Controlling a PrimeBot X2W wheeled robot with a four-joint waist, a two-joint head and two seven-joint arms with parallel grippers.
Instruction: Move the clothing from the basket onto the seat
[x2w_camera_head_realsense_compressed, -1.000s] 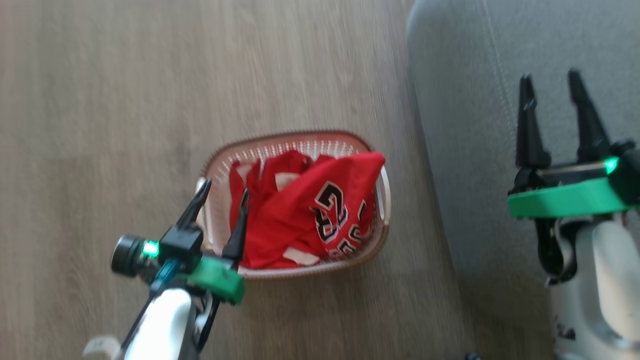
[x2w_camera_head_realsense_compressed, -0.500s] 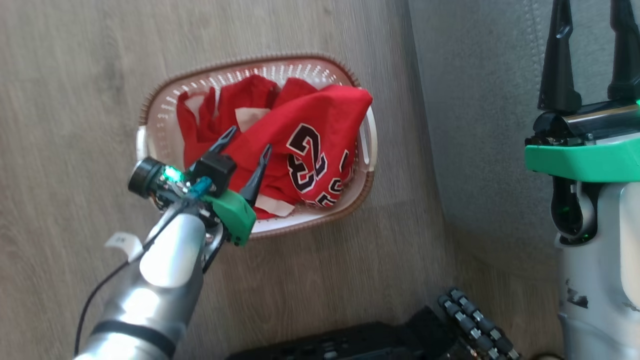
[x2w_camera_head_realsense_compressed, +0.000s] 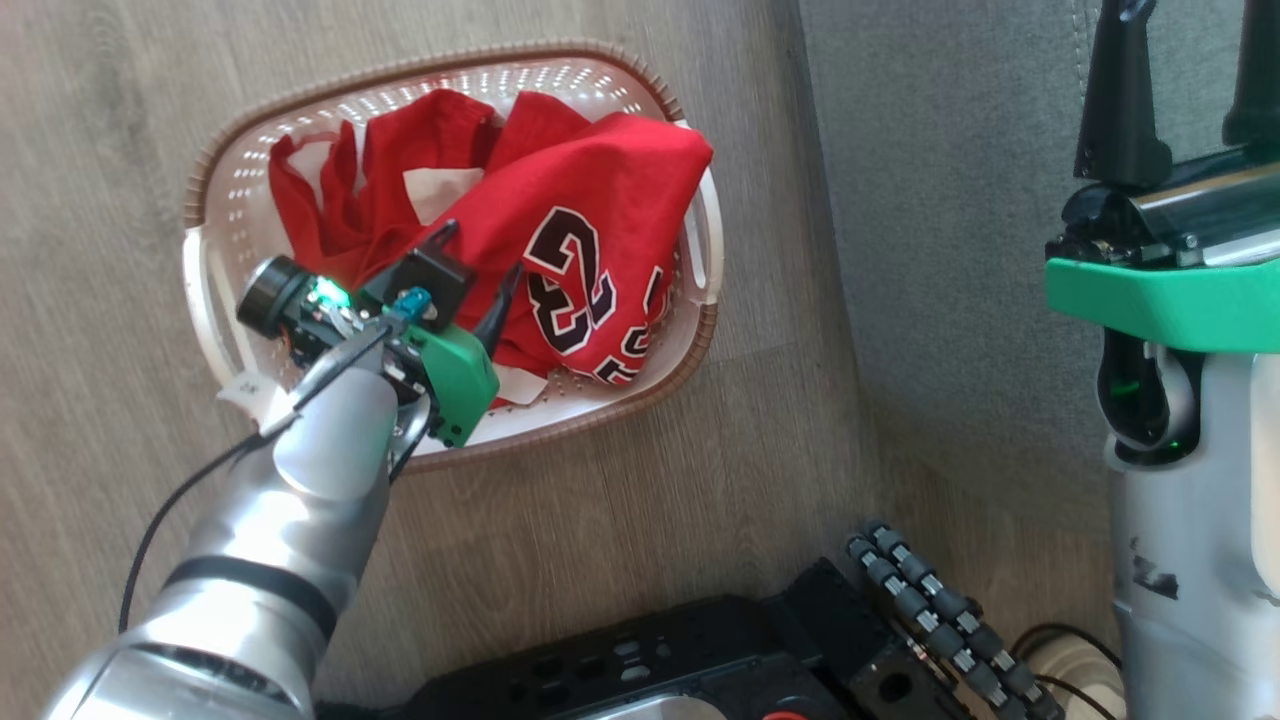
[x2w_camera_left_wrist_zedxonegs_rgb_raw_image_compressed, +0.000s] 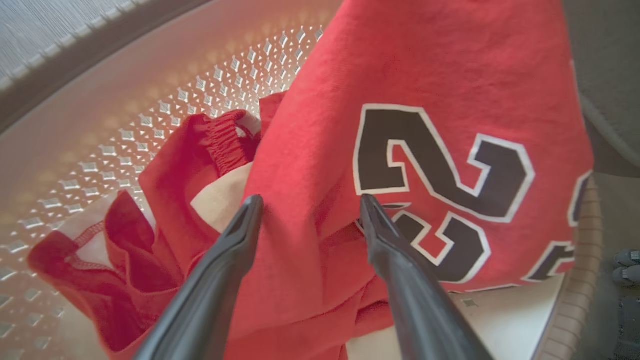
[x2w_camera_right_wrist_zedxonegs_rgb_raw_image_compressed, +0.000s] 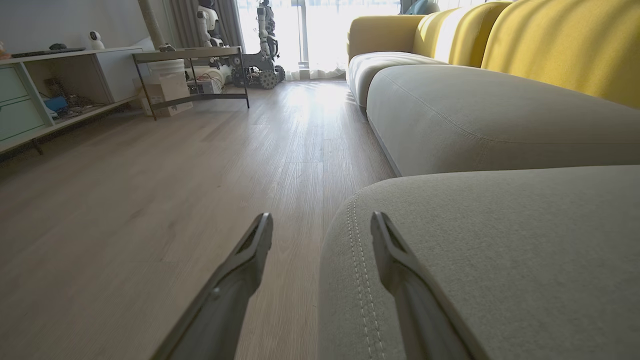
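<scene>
clothing (x2w_camera_head_realsense_compressed: 600, 170): red, black numerals outlined white, white trim
lettering (x2w_camera_head_realsense_compressed: 625, 350), partly folded under: seemingly black, white-edged
basket (x2w_camera_head_realsense_compressed: 215, 290): cream, diamond perforations, brown woven-look rim
seat (x2w_camera_head_realsense_compressed: 950, 250): light grey, pale stitching
floor (x2w_camera_head_realsense_compressed: 100, 100): grey-brown wood grain
sofa backs (x2w_camera_right_wrist_zedxonegs_rgb_raw_image_compressed: 550, 45), upper right: yellow

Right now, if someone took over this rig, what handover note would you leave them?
Left pincer: open, down in the basket, fingers either side of a fold of the numbered jersey; no grip yet.
Right pincer: open, holding nothing, over the seat at its stitched edge.
Things: the jersey and the second red garment both lie in the basket, which stands on the floor beside the seat.
Done: approach only; nothing moved out.
Left: close on the jersey, lift it, lay it on the seat, then the same for the other garment.
</scene>
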